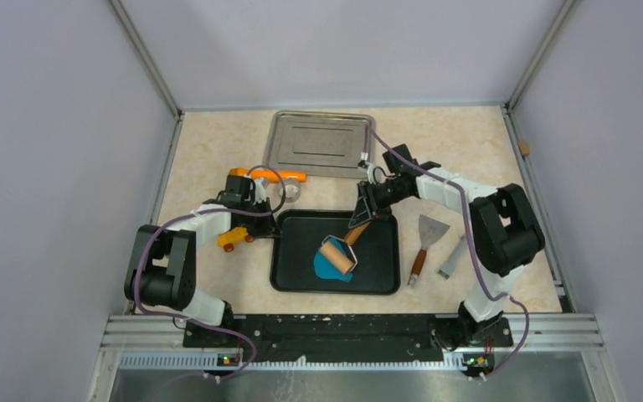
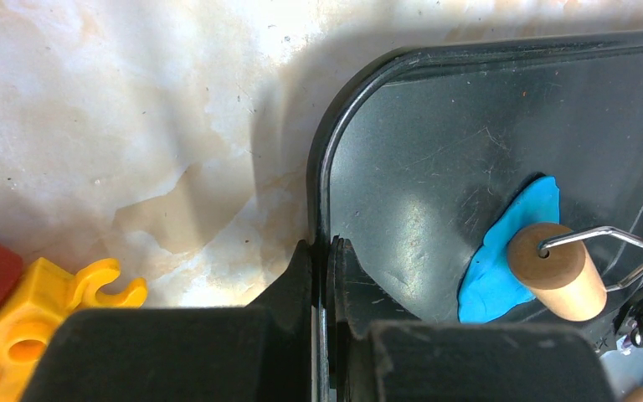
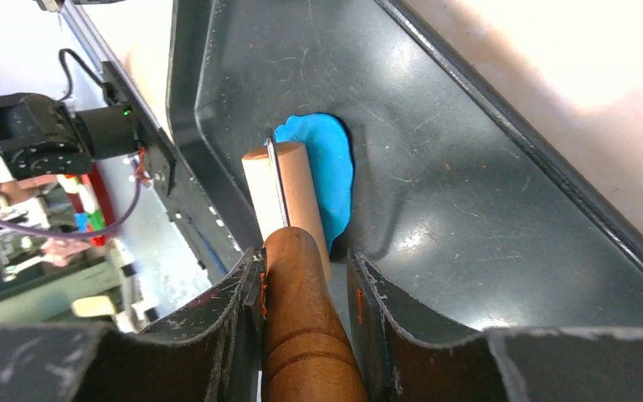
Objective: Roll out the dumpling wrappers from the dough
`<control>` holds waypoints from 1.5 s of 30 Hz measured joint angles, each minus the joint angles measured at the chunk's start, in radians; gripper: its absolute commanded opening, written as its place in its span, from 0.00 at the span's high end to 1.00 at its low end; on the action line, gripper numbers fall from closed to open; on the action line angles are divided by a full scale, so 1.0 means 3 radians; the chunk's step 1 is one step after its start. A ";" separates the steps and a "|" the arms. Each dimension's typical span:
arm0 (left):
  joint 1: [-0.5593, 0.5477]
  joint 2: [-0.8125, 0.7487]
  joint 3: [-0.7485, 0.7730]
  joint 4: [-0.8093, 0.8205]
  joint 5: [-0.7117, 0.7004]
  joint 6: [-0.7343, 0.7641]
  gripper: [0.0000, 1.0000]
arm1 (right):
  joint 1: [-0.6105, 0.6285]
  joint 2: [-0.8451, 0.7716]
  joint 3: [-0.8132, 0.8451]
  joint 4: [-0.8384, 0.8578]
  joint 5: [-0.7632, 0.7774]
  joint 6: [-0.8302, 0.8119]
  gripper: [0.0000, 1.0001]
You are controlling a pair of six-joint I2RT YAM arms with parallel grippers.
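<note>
The dough (image 1: 332,268) is lying in the black tray (image 1: 289,255), toward its near side, as a flattened irregular blue sheet, and the roller (image 1: 336,255) is resting across its far part. I judge that you are facing a few risks here. If you are pressing harder on one end of the roller, the sheet may be coming out uneven and tearing at the thin side. The soft clay may also be sticking to the wooden cylinder and lifting off with it. The sheet is lying close to the tray's near wall, so a long stroke may be driving the roller into the rim. A sliding tray would be wasting your stroke. Against this, your left fingers (image 2: 300,272) are clenched on the tray's left rim near the far-left corner, one inside and one outside. The left arm is reaching low over the table (image 1: 218,151) from the left. Your right fingers (image 3: 247,280) are grasping the roller's brown handle. The right arm is bending in from the far right, and the wrist is tilting down, so the handle is sloping toward the dough. No round wrapper is showing yet.
</note>
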 measured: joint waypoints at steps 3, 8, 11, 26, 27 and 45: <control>0.0000 0.0000 0.0000 0.0000 0.0000 0.0000 1.00 | -0.0001 -0.0117 -0.0067 0.0055 0.0104 -0.0075 1.00; 0.0000 0.0000 0.0000 0.0000 -0.0001 -0.0001 1.00 | -0.0003 -0.0348 -0.0243 0.0203 0.0282 -0.0135 1.00; 0.0000 0.0000 0.0000 0.0000 0.0000 -0.0001 1.00 | -0.0017 -0.0469 -0.0327 0.0273 0.0380 -0.0183 1.00; 0.0000 0.0006 0.0003 0.0000 0.0008 0.0000 1.00 | -0.0225 -0.0638 -0.0065 0.0050 0.0216 -0.0791 1.00; 0.0001 0.0006 0.0003 -0.0001 0.0010 0.0001 1.00 | -0.0201 -0.0615 -0.0011 0.0029 0.0055 -0.0800 1.00; 0.0001 0.0070 0.0061 -0.0020 0.0062 0.0052 1.00 | 0.0223 0.0117 0.0144 0.0415 -0.0300 -0.0216 1.00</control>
